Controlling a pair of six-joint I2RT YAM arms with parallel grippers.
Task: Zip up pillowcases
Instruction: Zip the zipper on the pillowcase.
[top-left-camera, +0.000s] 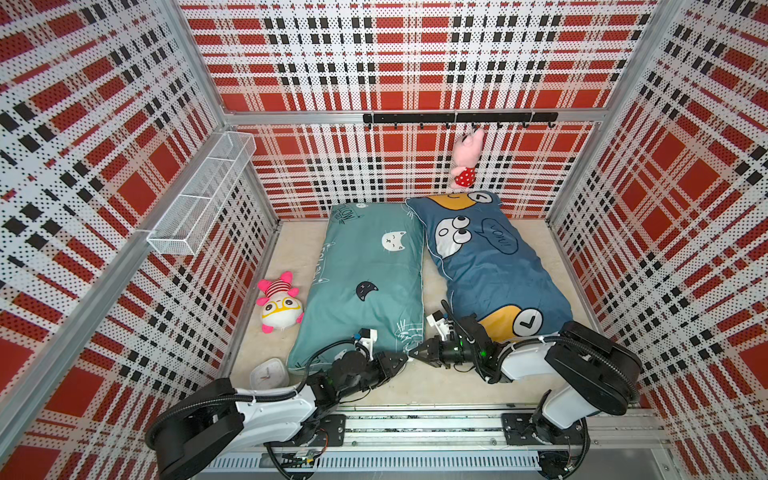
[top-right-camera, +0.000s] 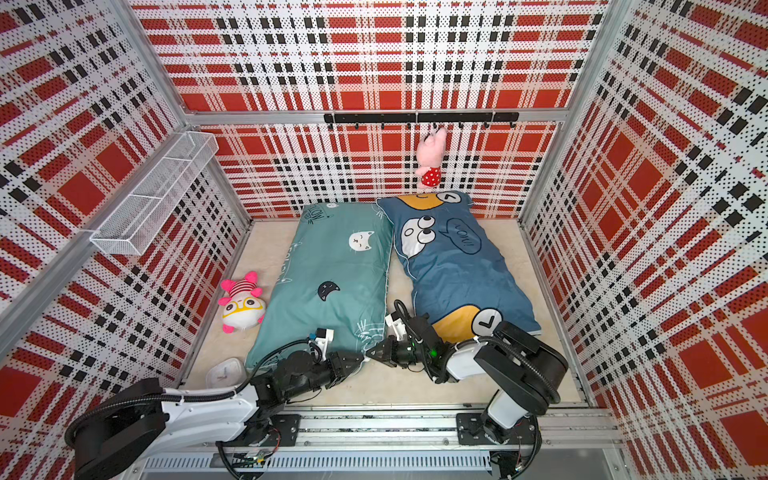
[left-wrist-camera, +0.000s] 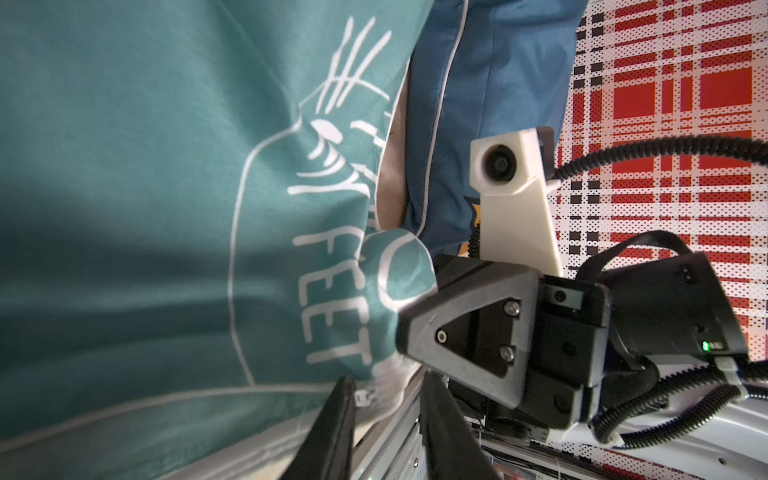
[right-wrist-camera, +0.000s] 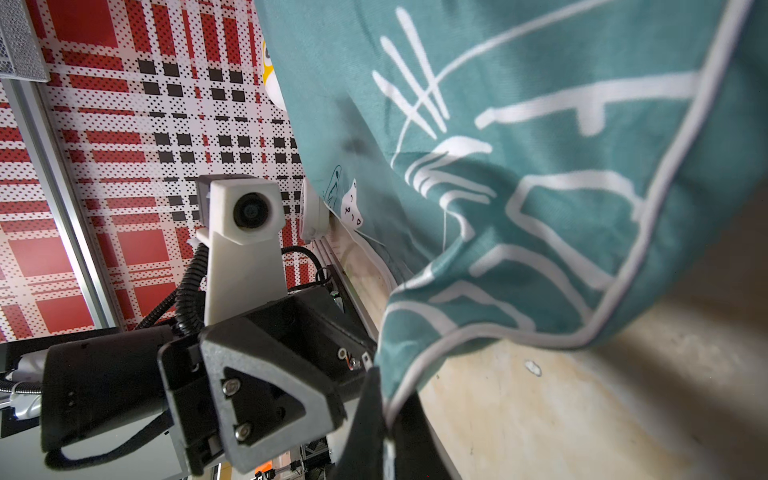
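Pillowcases lie side by side on the desk (top-left-camera: 436, 388): teal pillowcase (top-left-camera: 361, 266) left, blue pillowcase (top-left-camera: 494, 270) right. Right end effector (right-wrist-camera: 388, 411) pinches the teal one's near right corner; left end effector (left-wrist-camera: 386, 386), just beside, has fingers (left-wrist-camera: 332, 419) apart.

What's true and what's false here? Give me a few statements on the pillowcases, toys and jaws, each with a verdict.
1. The teal pillowcase and the blue pillowcase lie side by side. True.
2. The right jaws are shut on the blue pillowcase. False: they pinch the teal one's near corner.
3. A pink plush hangs from the hook rail. True.
4. The white clock lies on the blue pillowcase. False: it lies on the floor by the teal one.
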